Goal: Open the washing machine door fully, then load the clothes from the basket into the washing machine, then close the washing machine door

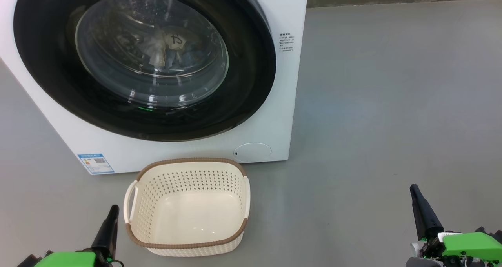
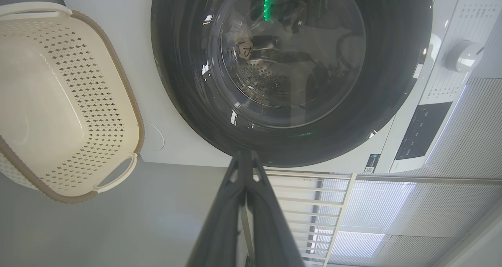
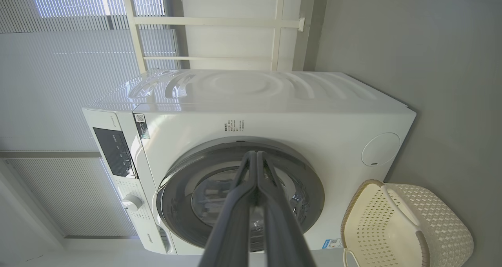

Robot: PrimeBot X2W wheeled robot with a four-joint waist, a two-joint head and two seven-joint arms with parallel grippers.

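Closed washing machine door at 12 o'clock, clothes behind its glass, basket empty at 6; left gripper and right gripper, jaws pressed together, idle at 7 and 4; latch possibly uncaught, so the door may spring ajar.

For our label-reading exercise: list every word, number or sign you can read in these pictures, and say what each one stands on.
Nothing can be read for certain.
Low on the washing machine front: blue label sticker, too small.
Beside the washing machine door: grey printed lines, blurred.
On the dark control panel: markings unreadable.
On the clothes inside: black pen mark, not legible.
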